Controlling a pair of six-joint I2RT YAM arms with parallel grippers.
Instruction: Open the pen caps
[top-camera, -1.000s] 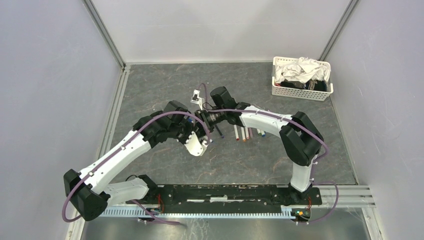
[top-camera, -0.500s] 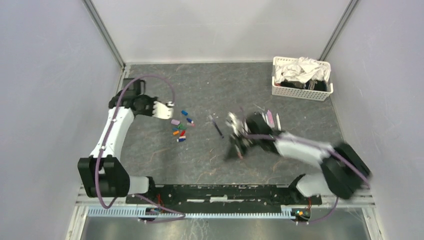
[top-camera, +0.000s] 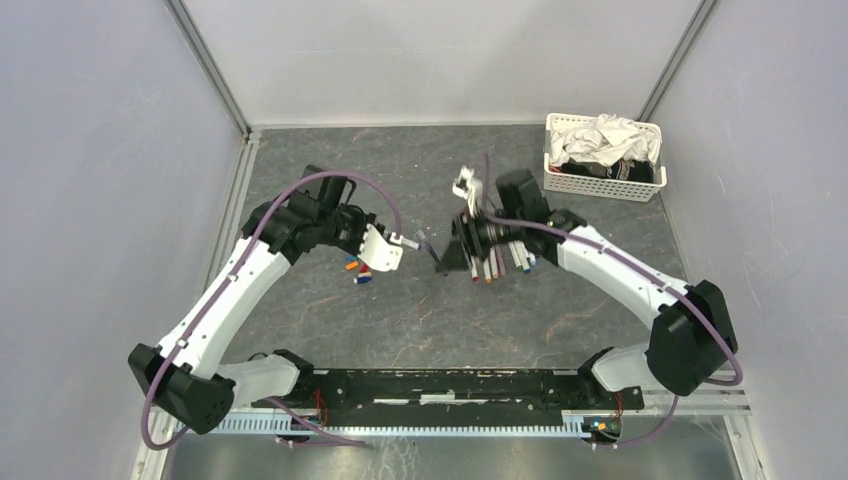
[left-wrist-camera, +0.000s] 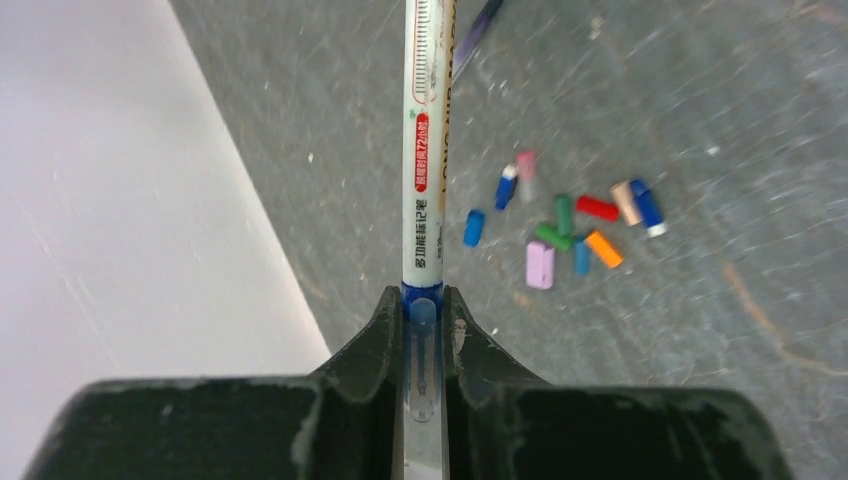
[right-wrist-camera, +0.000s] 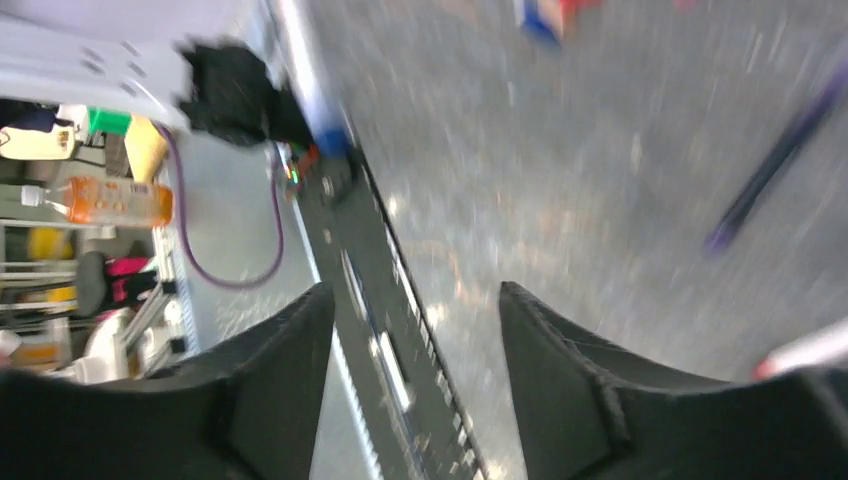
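Pen caps (left-wrist-camera: 563, 214) lie scattered on grey marbled tabletop (top-camera: 400, 320) between white walls (top-camera: 100, 150).

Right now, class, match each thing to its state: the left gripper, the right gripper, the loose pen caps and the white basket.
Things:
1. left gripper
2. right gripper
3. pen caps
4. basket

States:
A. holds cloth
B. lying scattered on the table
C. shut on a white pen
D. open and empty

Pairs: 1-C, 2-D, 3-B, 4-A.
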